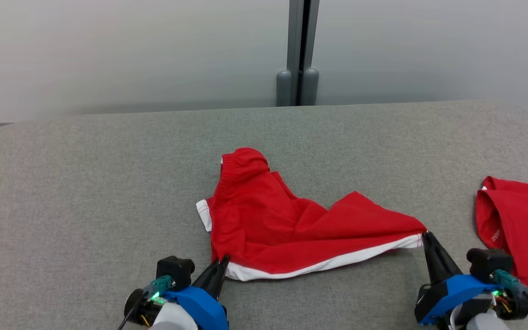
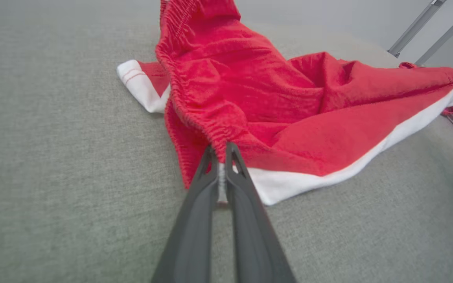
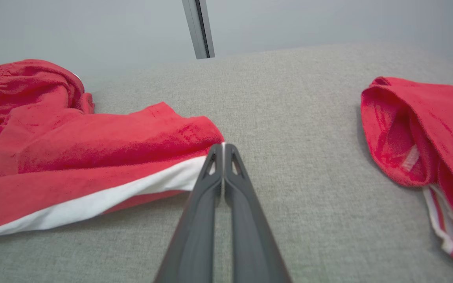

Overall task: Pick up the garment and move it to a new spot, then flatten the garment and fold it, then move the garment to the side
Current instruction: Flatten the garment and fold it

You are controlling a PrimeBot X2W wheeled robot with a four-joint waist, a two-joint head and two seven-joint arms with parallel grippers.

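The red shorts [image 1: 291, 229] lie crumpled near the middle of the grey padded table [image 1: 85, 183], close to its near edge. The gathered waistband is humped up at the far end, and a white band runs along the near hem. A white-trimmed corner sticks out on the robot's left. The cloth is drawn into a long point toward the robot's right. The left gripper [image 1: 222, 263] is at the near left corner of the shorts, its two dark fingers pressed together on the cloth. In the left wrist view a strip of white fabric is caught between the fingers [image 2: 246, 177], just where the red elastic edge meets the white hem. That arm comes in from the lower left, low over the table, with its blue wrist block and pale forearm at the bottom edge and its fingers pointing away and slightly to the right. The right gripper [image 1: 425, 236] pinches the tip of the drawn-out right corner, where the white band ends. In the right wrist view the fingers are closed with only a thin white line between their tips. That arm comes in from the lower right, its fingers leaning up and a little left. A second red garment [image 1: 516, 220] lies apart at the right edge of the table, just beyond the right wrist. Behind the table stands a pale wall with a grey post [image 1: 298, 55].
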